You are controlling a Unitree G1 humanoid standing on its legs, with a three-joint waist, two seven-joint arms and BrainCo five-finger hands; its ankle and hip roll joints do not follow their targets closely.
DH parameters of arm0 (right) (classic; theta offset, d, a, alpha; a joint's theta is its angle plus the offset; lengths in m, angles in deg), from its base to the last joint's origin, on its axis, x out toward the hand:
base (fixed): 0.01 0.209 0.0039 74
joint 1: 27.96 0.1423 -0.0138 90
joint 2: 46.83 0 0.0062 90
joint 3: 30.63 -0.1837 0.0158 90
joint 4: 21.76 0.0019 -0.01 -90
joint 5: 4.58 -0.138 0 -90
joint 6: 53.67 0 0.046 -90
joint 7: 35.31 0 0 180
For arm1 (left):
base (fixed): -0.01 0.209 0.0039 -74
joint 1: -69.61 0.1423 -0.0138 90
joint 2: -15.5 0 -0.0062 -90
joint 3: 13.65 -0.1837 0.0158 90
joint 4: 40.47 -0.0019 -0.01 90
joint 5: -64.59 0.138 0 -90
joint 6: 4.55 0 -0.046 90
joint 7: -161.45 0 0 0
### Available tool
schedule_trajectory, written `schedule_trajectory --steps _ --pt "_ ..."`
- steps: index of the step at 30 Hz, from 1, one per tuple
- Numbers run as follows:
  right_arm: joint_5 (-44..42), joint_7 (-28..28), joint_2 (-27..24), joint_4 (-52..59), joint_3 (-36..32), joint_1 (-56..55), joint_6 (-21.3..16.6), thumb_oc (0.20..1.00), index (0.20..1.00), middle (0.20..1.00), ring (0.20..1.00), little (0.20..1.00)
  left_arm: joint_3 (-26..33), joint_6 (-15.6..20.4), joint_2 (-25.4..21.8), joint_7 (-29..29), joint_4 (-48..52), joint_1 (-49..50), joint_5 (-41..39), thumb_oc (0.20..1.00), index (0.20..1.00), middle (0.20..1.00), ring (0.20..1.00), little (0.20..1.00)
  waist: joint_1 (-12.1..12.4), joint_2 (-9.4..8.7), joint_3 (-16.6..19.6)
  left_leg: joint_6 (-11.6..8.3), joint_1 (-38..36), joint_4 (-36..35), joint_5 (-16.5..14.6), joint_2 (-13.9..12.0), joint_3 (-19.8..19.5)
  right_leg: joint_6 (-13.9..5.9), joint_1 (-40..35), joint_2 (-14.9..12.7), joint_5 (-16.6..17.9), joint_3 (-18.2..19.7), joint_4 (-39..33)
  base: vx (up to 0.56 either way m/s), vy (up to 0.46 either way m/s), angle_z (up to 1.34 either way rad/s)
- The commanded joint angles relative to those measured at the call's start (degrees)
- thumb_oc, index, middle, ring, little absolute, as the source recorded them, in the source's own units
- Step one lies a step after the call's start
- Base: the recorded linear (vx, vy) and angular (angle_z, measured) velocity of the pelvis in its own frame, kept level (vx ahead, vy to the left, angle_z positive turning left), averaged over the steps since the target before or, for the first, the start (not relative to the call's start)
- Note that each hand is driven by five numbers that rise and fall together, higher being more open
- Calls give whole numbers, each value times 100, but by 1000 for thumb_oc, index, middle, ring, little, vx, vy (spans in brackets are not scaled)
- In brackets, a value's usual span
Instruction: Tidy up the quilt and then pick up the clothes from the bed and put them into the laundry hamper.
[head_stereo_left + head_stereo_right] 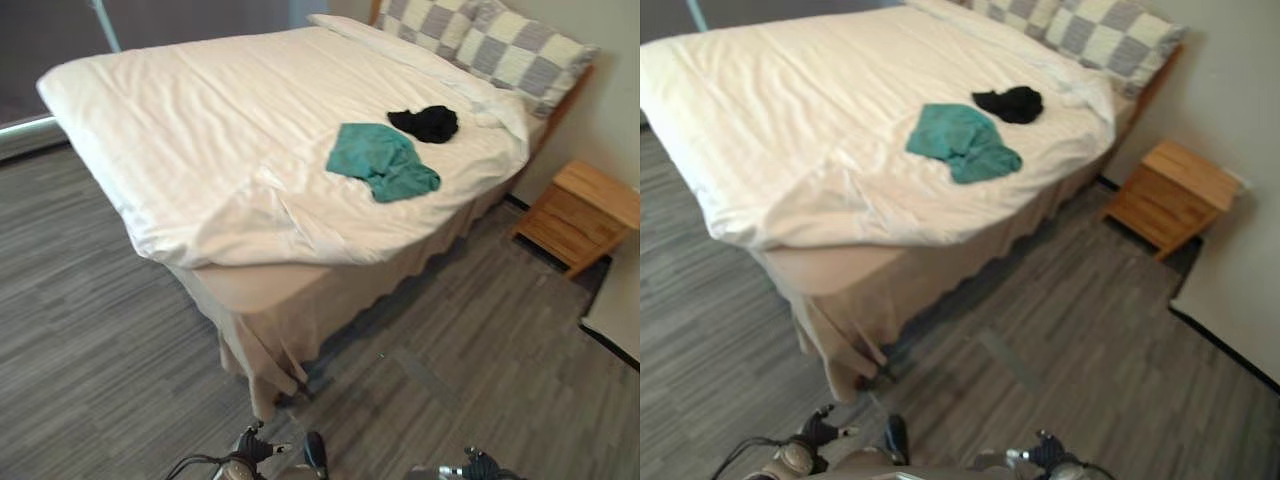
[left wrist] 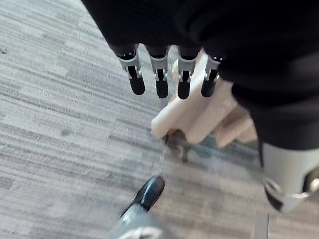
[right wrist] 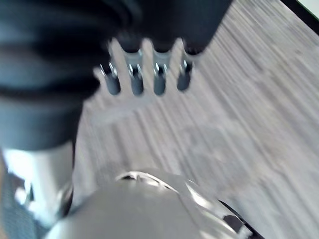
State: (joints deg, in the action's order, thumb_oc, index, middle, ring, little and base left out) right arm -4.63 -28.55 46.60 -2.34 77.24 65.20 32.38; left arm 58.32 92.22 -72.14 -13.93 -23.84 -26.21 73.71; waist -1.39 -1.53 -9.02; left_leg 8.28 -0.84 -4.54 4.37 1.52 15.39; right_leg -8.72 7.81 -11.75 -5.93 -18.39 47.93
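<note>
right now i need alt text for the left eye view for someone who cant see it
A bed with a rumpled white quilt holds a teal garment and, just beyond it, a small black garment. Two checked pillows lie at the headboard, and a wooden nightstand stands beside the bed on grey plank flooring.

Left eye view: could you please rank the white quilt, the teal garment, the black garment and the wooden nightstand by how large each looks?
1. White quilt, by far the largest.
2. Teal garment and wooden nightstand look about alike; the nightstand is partly cut off, so I won't rank them.
3. Black garment, smallest.
</note>
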Motion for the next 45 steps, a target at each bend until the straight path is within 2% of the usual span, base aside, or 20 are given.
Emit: schedule_trajectory --steps 1,2,3,5,6,7,11,15,17,18,19,21,22,27,31,34,37,38,43,45 --pt "102 -14 -118 47 -179 294 -31 1000 1000 1000 1000 1000 -59 76 40 79 69 -4 -44 1000 1000 1000 1000 1000 143 258 -232 -718 -460 -46 -390 -347 77 -160 -367 237 559 177 -2474 504 -363 96" --pt "63 -27 -114 -13 -209 248 -29 1000 1000 1000 1000 1000 -54 133 -24 97 45 -69 -75 1000 1000 1000 1000 1000 67 195 -165 -845 -538 -46 -523 -367 -217 -122 -438 160 564 752 -3938 384 -307 88" --pt "63 -27 -113 -14 -209 249 -29 1000 1000 1000 1000 1000 -54 133 -25 97 45 -70 -75 1000 1000 1000 1000 1000 65 199 -159 -847 -530 -46 -518 -372 -219 -119 -446 168 586 747 -3969 388 -316 82" --pt "29 -62 -104 -88 -274 148 -7 1000 1000 1000 1000 1000 -35 190 -82 118 2 -127 -110 1000 1000 1000 1000 1000 -54 114 -124 -933 -648 -46 -653 -363 -607 -224 -435 31 897 1890 -4676 252 -231 95" --pt "29 -62 -103 -89 -274 150 -8 1000 1000 1000 1000 1000 -35 190 -83 118 1 -128 -110 1000 1000 1000 1000 1000 -49 112 -116 -933 -637 -46 -648 -361 -602 -223 -425 31 908 1896 -4683 315 -389 167" --pt "-35 -112 -58 -162 -347 36 39 1000 1000 1000 1000 1000 32 203 -149 150 -44 -138 -154 1000 1000 1000 1000 1000 -71 54 -105 -996 -745 -46 -713 -439 -906 -333 -385 -5 1060 2588 -4748 257 -301 172" --pt "69 -183 -20 -297 -336 -29 97 1000 1000 1000 1000 1000 332 251 -213 108 -213 27 -473 1000 1000 1000 1000 1000 2 -41 31 -1195 -833 -43 -688 -624 -1281 -303 -853 -27 945 2206 -5138 287 -424 121" --pt "-227 -167 -199 -137 -508 -39 -89 1000 1000 1000 1000 1000 1643 539 -408 181 108 359 -2258 1000 1000 1000 1000 1000 114 85 113 -1475 -799 -35 -524 -1016 -1494 -156 -1052 228 691 1832 -5293 195 -319 39" --pt "-236 -152 -261 -53 -519 -64 -125 1000 1000 1000 1000 1000 1889 642 -492 252 247 351 -2601 1000 1000 1000 1000 1000 112 120 70 -1525 -716 15 -464 -1064 -1458 -147 -1076 223 613 1700 -5293 29 -151 35" --pt "-235 -130 -315 15 -540 -99 -134 1000 1000 1000 1000 1000 2034 728 -584 329 376 255 -2791 1000 1000 1000 1000 1000 93 132 8 -1542 -542 155 -363 -1087 -1270 -139 -1110 173 569 1527 -5293 -84 -108 28" --pt "-256 -70 -423 100 -611 -218 -154 1000 1000 1000 1000 1000 2122 897 -754 459 1102 175 -2972 1000 1000 1000 1000 1000 -14 138 -49 -1491 -326 409 -409 -1044 -497 -109 -1161 86 486 1263 -5293 -104 -122 19" --pt "-338 -58 -470 120 -664 -278 -164 1000 1000 1000 1000 1000 2145 980 -846 558 1535 226 -2898 1000 1000 1000 1000 1000 -65 178 -64 -1454 -278 436 -440 -996 -217 -90 -1176 113 453 1208 -5293 -47 -47 53" --pt "-335 -3 -545 141 -791 -367 -162 1000 1000 1000 1000 1000 2207 1089 -1144 743 2585 263 -2691 1000 1000 1000 1000 1000 -174 248 -77 -1516 -307 370 -338 -1066 207 -80 -1222 131 444 1100 -5293 29 -22 63" --pt "-215 -125 -469 -69 -835 -765 -91 1000 1000 1000 1000 1000 2306 1149 -1872 828 4574 134 -1894 1000 1000 1000 1000 1000 -230 346 1 -1550 -495 -18 -224 -1078 203 -87 -1308 199 417 944 -5293 81 -39 21" --pt "-79 -314 -502 -74 -738 -834 -30 1000 1000 1000 1000 1000 1780 1133 -2326 618 5590 -438 -1074 1000 1000 1000 1000 1000 -421 394 -8 -1549 -604 -46 -300 -1076 331 -130 -1277 171 439 1016 -5293 73 4 -3" --pt "-9 -355 -520 -15 -651 -811 -29 1000 1000 1000 1000 1000 1402 1104 -2353 657 5579 -858 -712 1000 1000 1000 1000 1000 -530 414 -20 -1539 -562 -46 -327 -1069 413 -146 -1133 161 505 1114 -5293 9 26 -7" --pt "46 -364 -595 140 -496 -712 -50 1000 1000 1000 1000 1000 673 887 -2404 696 5137 -1782 -83 1000 1000 1000 1000 1000 -786 448 -74 -1517 -499 -46 -392 -1039 572 -201 -843 156 596 1311 -5293 -68 43 -40" --pt "21 -277 -680 348 -337 -499 -96 1000 1000 1000 1000 1000 -164 586 -2359 905 4421 -2991 572 1000 1000 1000 1000 1000 -1013 465 -156 -1493 -233 -46 -377 -1013 743 -233 -362 166 753 1545 -5293 -198 38 -50" --pt "-23 -120 -721 428 -166 -246 -187 1000 1000 1000 1000 1000 -1423 105 -2379 1066 2942 -4249 1906 1000 1000 1000 1000 1000 -1188 454 -328 -1471 97 -42 -323 -990 860 -261 97 162 919 1692 -5293 -122 12 -46" --pt "-42 -87 -721 405 -169 -208 -188 1000 1000 1000 1000 1000 -1570 -2 -2272 971 2545 -4332 1997 1000 1000 1000 1000 1000 -1200 458 -346 -1468 129 -29 -322 -985 872 -262 133 156 930 1697 -5292 -57 15 -18"
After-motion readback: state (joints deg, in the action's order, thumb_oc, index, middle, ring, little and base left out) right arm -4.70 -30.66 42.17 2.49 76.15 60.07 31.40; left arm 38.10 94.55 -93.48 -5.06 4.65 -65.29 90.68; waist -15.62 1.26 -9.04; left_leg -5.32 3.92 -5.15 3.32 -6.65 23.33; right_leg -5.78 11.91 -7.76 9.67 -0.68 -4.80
